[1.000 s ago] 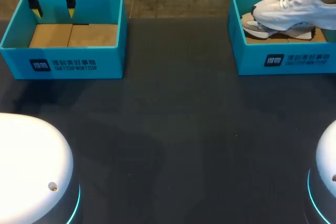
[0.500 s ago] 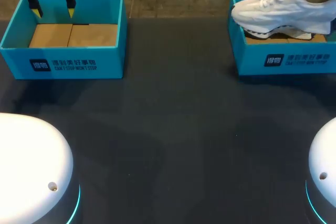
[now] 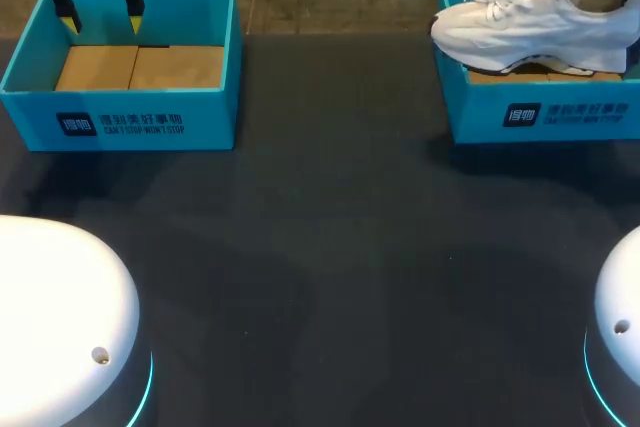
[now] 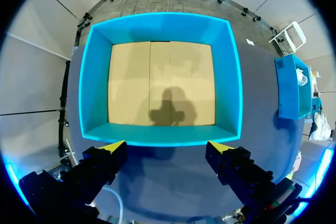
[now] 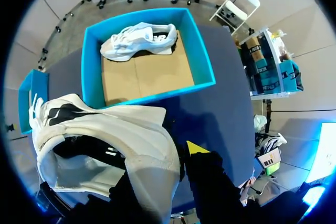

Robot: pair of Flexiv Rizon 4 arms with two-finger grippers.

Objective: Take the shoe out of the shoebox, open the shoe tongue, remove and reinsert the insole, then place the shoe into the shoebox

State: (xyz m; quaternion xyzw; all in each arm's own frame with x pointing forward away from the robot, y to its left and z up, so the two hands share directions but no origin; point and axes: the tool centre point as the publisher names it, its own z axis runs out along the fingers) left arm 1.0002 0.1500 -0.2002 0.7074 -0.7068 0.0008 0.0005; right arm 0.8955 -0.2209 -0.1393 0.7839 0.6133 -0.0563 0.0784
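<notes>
A white sneaker (image 3: 530, 22) hangs above the right blue shoebox (image 3: 560, 115), its toe over the box's left wall. In the right wrist view my right gripper (image 5: 177, 153) is shut on the heel collar of this sneaker (image 5: 105, 140); one yellow tip shows outside and the other finger is hidden inside the shoe. A second white sneaker (image 5: 139, 39) lies on the cardboard floor of the box (image 5: 202, 51) below. My left gripper (image 3: 100, 5) stands open over the near side of the left blue shoebox (image 3: 120, 119), nothing between its fingers (image 4: 113, 146).
The left shoebox (image 4: 160, 24) holds only its cardboard floor. Dark tabletop (image 3: 330, 247) stretches between and in front of the two boxes. The arms' white bases (image 3: 60, 317) sit at the near corners.
The held sneaker has travelled left, from over the box's middle to over its left wall, revealing the shoe beneath less. The left arm has kept still.
</notes>
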